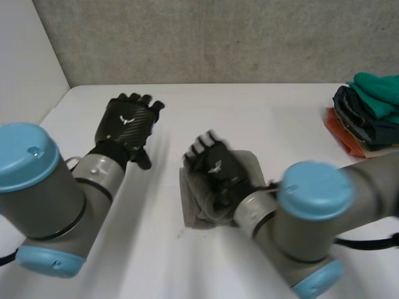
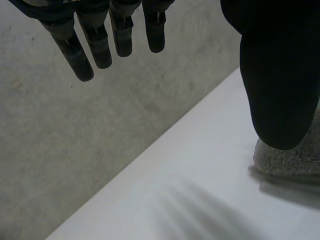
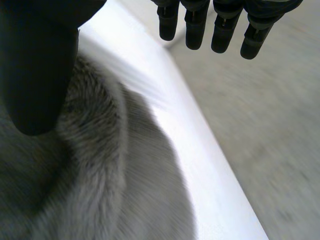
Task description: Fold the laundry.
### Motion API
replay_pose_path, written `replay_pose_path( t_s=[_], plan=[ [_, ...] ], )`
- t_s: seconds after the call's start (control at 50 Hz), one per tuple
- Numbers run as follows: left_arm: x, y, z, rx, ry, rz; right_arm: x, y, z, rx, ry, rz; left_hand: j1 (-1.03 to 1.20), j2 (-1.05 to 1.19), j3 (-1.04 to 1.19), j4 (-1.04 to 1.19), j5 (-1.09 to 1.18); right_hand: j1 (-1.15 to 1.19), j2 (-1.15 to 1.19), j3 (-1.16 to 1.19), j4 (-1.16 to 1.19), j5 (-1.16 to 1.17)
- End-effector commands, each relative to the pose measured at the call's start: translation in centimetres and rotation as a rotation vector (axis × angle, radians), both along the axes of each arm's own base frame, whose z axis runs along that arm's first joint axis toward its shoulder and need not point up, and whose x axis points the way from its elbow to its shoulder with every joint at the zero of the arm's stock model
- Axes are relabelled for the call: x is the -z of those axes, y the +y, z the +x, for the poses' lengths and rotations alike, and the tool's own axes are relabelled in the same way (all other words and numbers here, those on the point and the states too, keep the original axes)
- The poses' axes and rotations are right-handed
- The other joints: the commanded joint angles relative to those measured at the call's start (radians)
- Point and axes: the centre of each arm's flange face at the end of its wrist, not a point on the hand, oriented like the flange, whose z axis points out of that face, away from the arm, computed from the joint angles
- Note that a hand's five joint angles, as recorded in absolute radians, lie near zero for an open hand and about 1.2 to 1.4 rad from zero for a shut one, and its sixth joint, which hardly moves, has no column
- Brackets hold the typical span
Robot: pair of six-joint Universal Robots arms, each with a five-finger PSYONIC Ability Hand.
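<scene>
A grey towel [image 1: 254, 167], folded into a small thick square, lies in the middle of the white table [image 1: 262, 112]. My right hand [image 1: 215, 165] hovers over it, palm down and open. In the right wrist view its fingers [image 3: 220, 25] are straight, its thumb [image 3: 40, 65] stands apart, and the fuzzy grey towel [image 3: 100, 175] lies under the palm. My left hand [image 1: 128, 121] is open above bare table, to the left of the towel and clear of it. Its fingers [image 2: 95, 42] are straight, and a towel edge [image 2: 295, 160] shows past its thumb [image 2: 275, 75].
A pile of clothes [image 1: 368, 115] in green, dark blue and orange sits at the table's far right edge. A grey wall [image 1: 206, 37] runs along the back of the table. Bare white tabletop [image 2: 200, 175] lies in front of the left hand.
</scene>
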Motion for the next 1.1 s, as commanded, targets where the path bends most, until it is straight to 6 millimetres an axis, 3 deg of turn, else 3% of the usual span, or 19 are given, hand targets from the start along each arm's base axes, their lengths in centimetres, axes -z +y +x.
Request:
replay_pose_path(
  t_s=[0.02,0.12,0.14,0.2,0.3,0.38,0.48,0.64,0.78,0.94,0.98,1.0,1.06,1.1],
  plan=[
    [-1.2,0.1,-4.0,0.095,0.128,0.006,-4.4,-3.7,-6.4,0.262,-0.290,0.194,0.006,0.007,0.001,0.007,0.008,-0.053,-0.041,-0.031,-0.034,-0.044],
    [-0.4,0.8,-7.6,0.195,0.186,0.048,-4.0,-6.8,-11.4,0.480,-0.396,0.413,0.012,0.012,0.006,0.013,0.014,-0.053,-0.041,-0.031,-0.034,-0.044],
    [0.4,1.5,-8.9,0.237,0.182,0.074,-4.1,-7.2,-11.9,0.503,-0.412,0.431,0.018,0.018,0.012,0.019,0.020,-0.053,-0.041,-0.031,-0.034,-0.044],
    [1.9,1.9,-10.2,0.268,0.157,0.123,-4.0,-8.2,-12.7,0.531,-0.440,0.501,0.018,0.018,0.012,0.019,0.020,-0.053,-0.041,-0.031,-0.034,-0.044],
    [5.8,1.8,-11.1,0.223,0.063,0.245,-1.2,-9.1,-11.5,0.466,-0.411,0.633,0.029,0.030,0.024,0.031,0.031,-0.053,-0.041,-0.031,-0.034,-0.044],
    [7.1,1.8,-10.1,0.105,0.002,0.282,0.0,-9.2,-10.0,0.390,-0.392,0.695,0.029,0.030,0.024,0.031,0.031,-0.053,-0.041,-0.031,-0.034,-0.044],
    [7.3,1.6,-9.0,-0.002,-0.040,0.269,1.0,-8.5,-7.6,0.312,-0.352,0.719,0.024,0.024,0.018,0.025,0.026,-0.053,-0.041,-0.031,-0.034,-0.044],
    [9.0,2.0,-7.0,-0.023,-0.215,0.286,2.5,-7.2,-4.9,0.241,-0.306,0.740,0.029,0.030,0.024,0.031,0.031,-0.053,-0.041,-0.031,-0.034,-0.044],
    [9.8,2.1,-6.4,-0.018,-0.283,0.281,4.3,-7.7,-5.0,0.293,-0.205,0.677,0.041,0.042,0.036,0.043,0.043,-0.053,-0.041,-0.031,-0.034,-0.044],
    [9.0,2.4,-7.1,0.027,-0.262,0.267,3.5,-7.3,-4.9,0.287,-0.062,0.515,0.038,0.039,0.033,0.040,0.040,-0.053,-0.041,-0.031,-0.034,-0.044],
    [7.4,2.4,-7.4,0.048,-0.227,0.239,2.1,-7.3,-5.1,0.292,-0.062,0.462,0.035,0.036,0.030,0.037,0.037,-0.053,-0.041,-0.031,-0.034,-0.044],
    [5.3,2.4,-7.4,0.066,-0.186,0.205,1.5,-7.2,-5.2,0.298,-0.068,0.444,0.029,0.030,0.024,0.031,0.032,-0.053,-0.041,-0.031,-0.034,-0.044],
    [1.8,2.5,-7.4,0.110,-0.118,0.144,-0.6,-6.6,-5.4,0.304,-0.100,0.386,0.021,0.021,0.015,0.022,0.023,-0.053,-0.041,-0.031,-0.034,-0.044],
    [0.6,2.5,-7.3,0.129,-0.096,0.124,-1.1,-5.8,-5.4,0.291,-0.114,0.362,0.021,0.021,0.015,0.022,0.023,-0.053,-0.041,-0.031,-0.034,-0.044]
  ],
)
